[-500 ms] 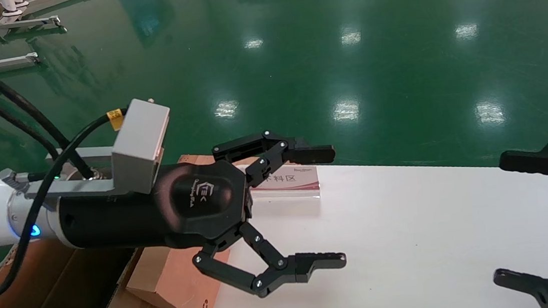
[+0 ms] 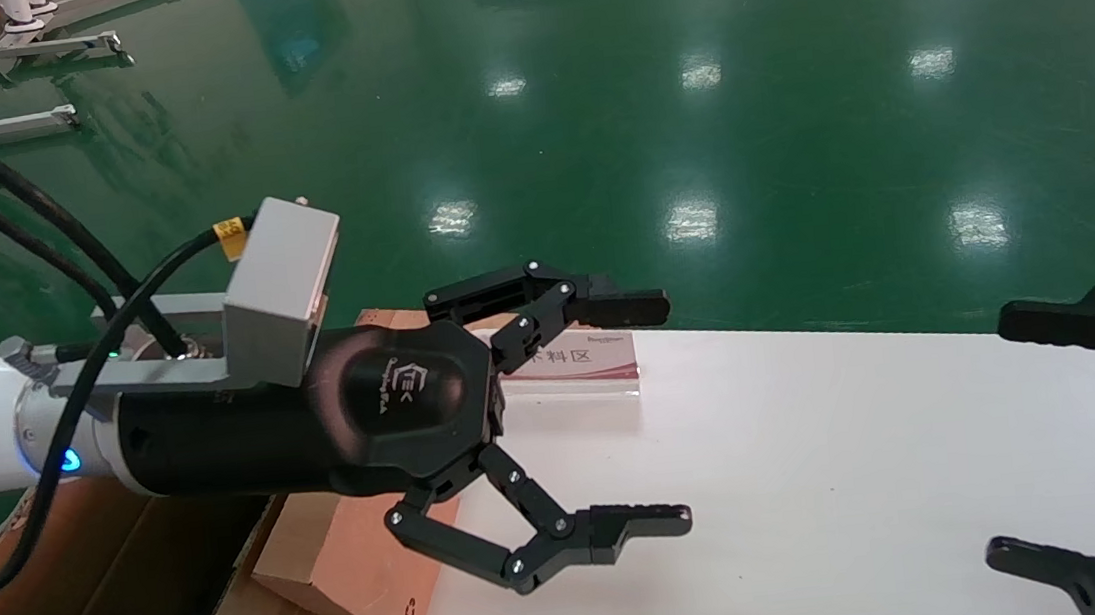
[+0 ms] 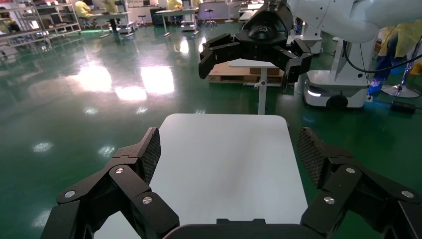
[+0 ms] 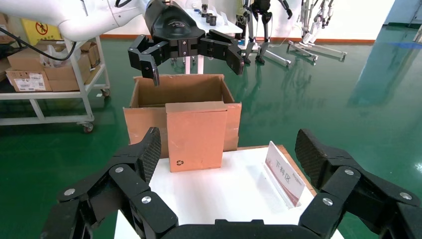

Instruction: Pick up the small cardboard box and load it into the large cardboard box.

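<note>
The small cardboard box [image 2: 352, 567] is an orange-brown closed carton with a black recycling mark. It stands upright at the left end of the white table [image 2: 826, 482], partly hidden under my left arm; it also shows in the right wrist view [image 4: 195, 134]. The large cardboard box [image 2: 104, 601] stands off the table's left end, flaps up, black foam inside; it also shows in the right wrist view [image 4: 179, 89]. My left gripper [image 2: 663, 412] is open and empty, hovering above and just past the small box. My right gripper [image 2: 1022, 433] is open at the right edge.
A slanted sign plate [image 2: 573, 360] with Chinese characters stands near the table's far edge; it also shows in the right wrist view [image 4: 284, 173]. Green floor surrounds the table. Metal stand legs [image 2: 30, 46] and a shelf cart [image 4: 50, 79] stand farther off.
</note>
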Motion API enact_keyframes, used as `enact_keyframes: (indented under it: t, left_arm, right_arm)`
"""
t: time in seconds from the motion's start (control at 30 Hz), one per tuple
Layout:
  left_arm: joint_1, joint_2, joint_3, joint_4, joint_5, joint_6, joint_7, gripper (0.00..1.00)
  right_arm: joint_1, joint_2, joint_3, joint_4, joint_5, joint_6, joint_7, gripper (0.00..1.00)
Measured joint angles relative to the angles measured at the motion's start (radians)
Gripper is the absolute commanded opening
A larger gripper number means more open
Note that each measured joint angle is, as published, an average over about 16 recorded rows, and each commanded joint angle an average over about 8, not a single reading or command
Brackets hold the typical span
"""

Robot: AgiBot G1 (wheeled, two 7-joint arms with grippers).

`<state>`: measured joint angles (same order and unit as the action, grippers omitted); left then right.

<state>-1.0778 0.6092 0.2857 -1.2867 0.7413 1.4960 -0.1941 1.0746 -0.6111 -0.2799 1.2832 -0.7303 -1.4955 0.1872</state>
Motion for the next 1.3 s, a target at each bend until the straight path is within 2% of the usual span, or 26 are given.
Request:
enact_keyframes:
  t: [0.2, 0.37, 0.67, 1.0, 1.17, 1.3]
  left_arm:
    - [-0.023, -0.015, 0.025, -0.013, 0.047, -0.005, -0.051, 1.00]
    - [-0.073, -0.035, 0.071, -0.031, 0.139, -0.016, -0.159, 1.00]
    - [-0.249, -0.046, 0.200, -0.058, 0.410, -0.018, -0.505, 1.00]
    - [-0.472, 0.013, 0.377, -0.067, 0.729, 0.041, -0.924, 1.00]
    - [-0.560, 0.043, 0.464, -0.070, 0.830, 0.062, -1.066, 1.00]
    - [-0.619, 0.056, 0.528, -0.071, 0.863, 0.070, -1.138, 1.00]
  right_arm:
    - [0.000, 0.000, 0.000, 0.000, 0.000, 0.000, 0.000, 1.00]
    - [0.000, 0.000, -0.001, -0.001, 0.000, 0.000, 0.000, 1.00]
    - [0.001, 0.000, -0.001, -0.001, 0.001, 0.000, -0.001, 1.00]
    - [0.001, 0.001, -0.002, -0.001, 0.001, 0.000, -0.001, 1.00]
    - [0.001, 0.001, -0.003, -0.001, 0.002, 0.001, -0.001, 1.00]
    - [0.001, 0.001, -0.003, -0.001, 0.002, 0.001, -0.002, 1.00]
